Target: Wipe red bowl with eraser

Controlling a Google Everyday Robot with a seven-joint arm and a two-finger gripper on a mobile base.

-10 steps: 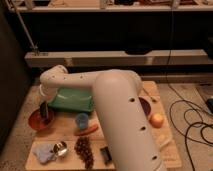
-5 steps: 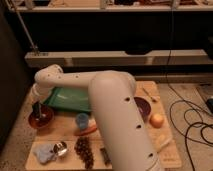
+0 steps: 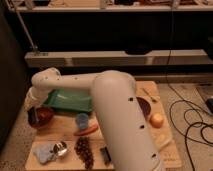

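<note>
At the left edge of the bench (image 3: pixel 60 131), the red bowl (image 3: pixel 41 116) sits just beside the green tray (image 3: pixel 70 100), and the end effector (image 3: pixel 34 106) is lowered over the bowl's left side, visible just below the white arm's wrist. Whether it is spread or closed cannot be told, and the eraser is not seen, so its hold can only be presumed. The wiping step is judged to be in hand. For it to be done well, contact should be kept light and flat against the dark inside of the bowl, strokes should be swept in short arcs within the rim, and downward push should be limited so that the bowl is not slid toward the bench edge or tipped. The blue cup (image 3: pixel 82 120) nearby should be left undisturbed.
</note>
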